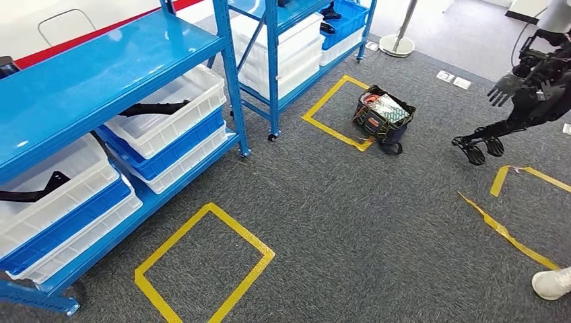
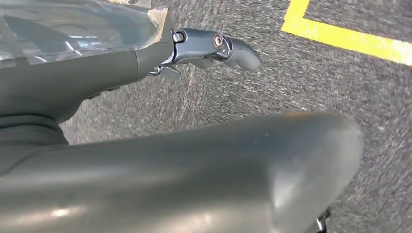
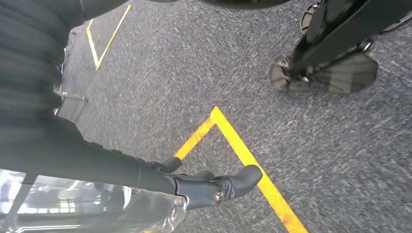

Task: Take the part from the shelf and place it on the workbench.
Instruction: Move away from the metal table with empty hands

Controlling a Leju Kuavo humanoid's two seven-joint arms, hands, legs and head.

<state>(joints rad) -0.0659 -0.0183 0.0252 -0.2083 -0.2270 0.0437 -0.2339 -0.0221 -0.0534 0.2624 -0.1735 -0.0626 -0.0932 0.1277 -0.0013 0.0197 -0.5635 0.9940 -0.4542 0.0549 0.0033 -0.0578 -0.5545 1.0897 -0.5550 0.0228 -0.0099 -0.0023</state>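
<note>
Black parts (image 1: 156,108) lie in white bins (image 1: 176,101) on the blue shelf (image 1: 94,74), stored within reach of an arm. No counter visible. Left hand (image 2: 214,48) and right hand (image 3: 214,187) hang above the grey carpet (image 1: 350,215), fingers (image 3: 243,177) loosely extended and holding nothing; judged, retrieval is not yet begun.

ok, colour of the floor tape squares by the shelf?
Yellow tape squares, clearest in the head view.

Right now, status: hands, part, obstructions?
Left hand and right hand hold nothing. Black part in white bin on blue shelf. Tool bag on carpet beyond.
</note>
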